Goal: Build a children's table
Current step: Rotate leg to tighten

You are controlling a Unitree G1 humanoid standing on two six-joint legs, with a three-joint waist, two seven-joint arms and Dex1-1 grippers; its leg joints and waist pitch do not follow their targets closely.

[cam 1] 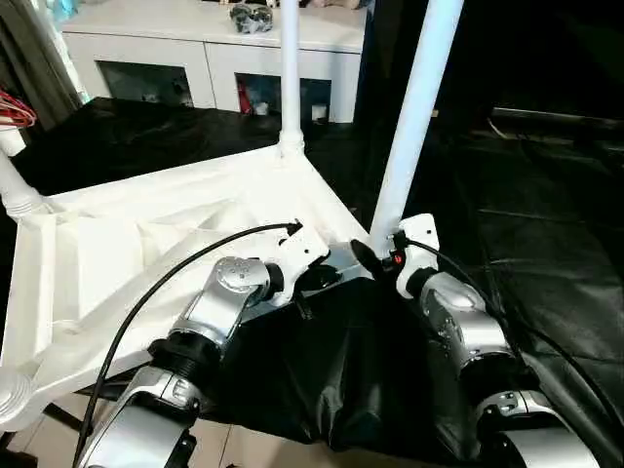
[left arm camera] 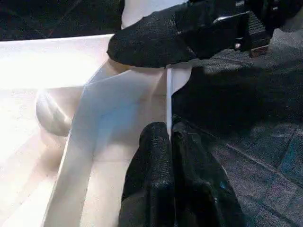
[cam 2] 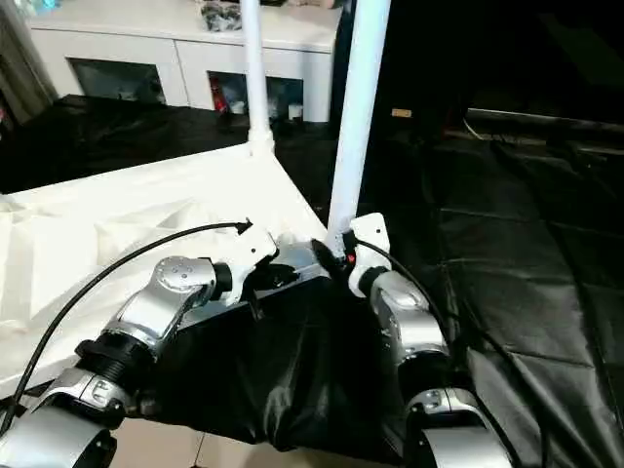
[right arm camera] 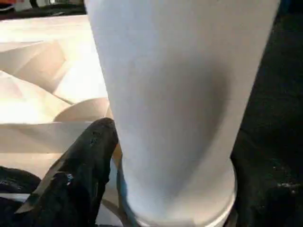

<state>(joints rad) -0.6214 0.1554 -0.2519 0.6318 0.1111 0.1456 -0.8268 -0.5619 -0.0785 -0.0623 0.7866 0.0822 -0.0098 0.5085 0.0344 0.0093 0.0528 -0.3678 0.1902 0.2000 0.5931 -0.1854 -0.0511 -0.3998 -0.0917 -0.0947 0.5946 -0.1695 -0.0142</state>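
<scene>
The white tabletop (cam 1: 146,244) lies upside down with its ribbed underside up. A white leg (cam 1: 290,78) stands in the far corner socket. Another leg (cam 1: 417,107) rises from the near right corner, and my right gripper (cam 1: 383,252) is around its base. The same leg base (right arm camera: 175,118) shows close up in the right wrist view. My left gripper (cam 1: 327,276) sits just left of that corner, shut on the tabletop's thin rim (left arm camera: 168,94). A third leg (cam 1: 15,190) leaves the left corner. A ribbed socket end (cam 1: 12,395) shows at the near left.
A white cabinet (cam 1: 205,49) with glass doors stands at the back. Black sheeting (cam 1: 546,244) covers the floor to the right and behind. A black cloth (cam 1: 341,361) hangs below the tabletop's near edge, between my forearms. Red wires (cam 1: 15,109) lie at the far left.
</scene>
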